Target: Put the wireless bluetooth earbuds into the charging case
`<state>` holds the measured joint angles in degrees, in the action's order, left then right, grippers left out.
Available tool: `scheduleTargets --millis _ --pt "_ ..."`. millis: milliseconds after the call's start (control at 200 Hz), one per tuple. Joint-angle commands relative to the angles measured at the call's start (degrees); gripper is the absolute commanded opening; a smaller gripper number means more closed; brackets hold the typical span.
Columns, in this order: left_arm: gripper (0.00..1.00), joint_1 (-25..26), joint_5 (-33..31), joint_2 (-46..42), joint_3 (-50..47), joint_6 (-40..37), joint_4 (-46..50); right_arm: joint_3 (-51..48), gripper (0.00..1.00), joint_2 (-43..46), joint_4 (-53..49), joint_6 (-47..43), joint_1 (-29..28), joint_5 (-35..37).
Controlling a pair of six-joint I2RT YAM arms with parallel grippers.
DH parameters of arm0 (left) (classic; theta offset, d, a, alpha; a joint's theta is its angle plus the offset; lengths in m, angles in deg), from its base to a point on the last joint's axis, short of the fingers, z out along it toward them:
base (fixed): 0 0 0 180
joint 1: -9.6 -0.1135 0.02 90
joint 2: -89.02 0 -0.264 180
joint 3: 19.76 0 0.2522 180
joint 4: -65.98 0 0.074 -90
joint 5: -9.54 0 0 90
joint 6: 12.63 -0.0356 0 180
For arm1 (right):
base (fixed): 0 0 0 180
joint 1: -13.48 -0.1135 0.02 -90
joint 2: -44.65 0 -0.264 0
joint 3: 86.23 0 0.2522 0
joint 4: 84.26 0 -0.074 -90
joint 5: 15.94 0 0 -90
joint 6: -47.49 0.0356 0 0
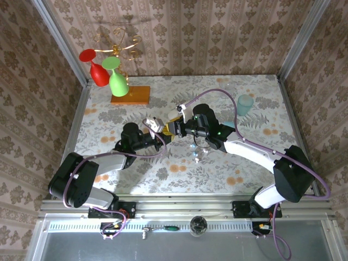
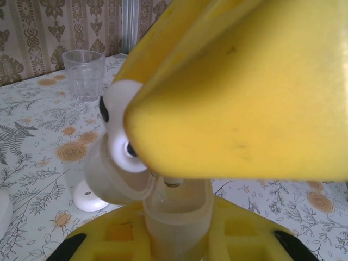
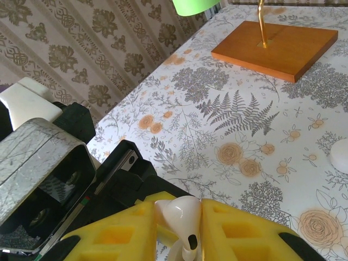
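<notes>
Look to the wooden base (image 1: 130, 95): your left gripper (image 2: 176, 244) and right gripper (image 3: 180, 218) meet just nearer you and to its right. The left one is clamped tight on the charging case (image 2: 176, 212), lid swung open. The right one, nearly closed, pinches a white earbud (image 3: 176, 209) against that lid.

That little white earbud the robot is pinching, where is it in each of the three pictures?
Top external: too small to tell, at the right hand, centre.
Left wrist: earbud left of centre, by the charging case.
Right wrist: earbud bottom centre, between yellow fingers.
Shared landmark: those yellow fingers.
</notes>
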<state>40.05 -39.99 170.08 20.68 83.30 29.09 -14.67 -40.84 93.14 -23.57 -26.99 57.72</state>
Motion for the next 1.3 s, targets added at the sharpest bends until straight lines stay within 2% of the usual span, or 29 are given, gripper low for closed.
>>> scheduleTargets --millis 0,300,1295 --pt "0.0 0.0 -1.1 -0.5 2.8 1.3 -3.2 -1.0 0.26 0.4 -1.0 -1.4 -0.8 0.6" --pt "0.0 0.0 -0.2 -0.4 3.3 1.3 -2.9 1.0 0.26 -0.1 -5.6 -5.5 -1.1 4.6" --pt "0.0 -0.6 -0.9 -1.1 2.7 0.1 -1.8 2.9 0.38 0.3 -7.5 -4.2 -1.3 6.1"
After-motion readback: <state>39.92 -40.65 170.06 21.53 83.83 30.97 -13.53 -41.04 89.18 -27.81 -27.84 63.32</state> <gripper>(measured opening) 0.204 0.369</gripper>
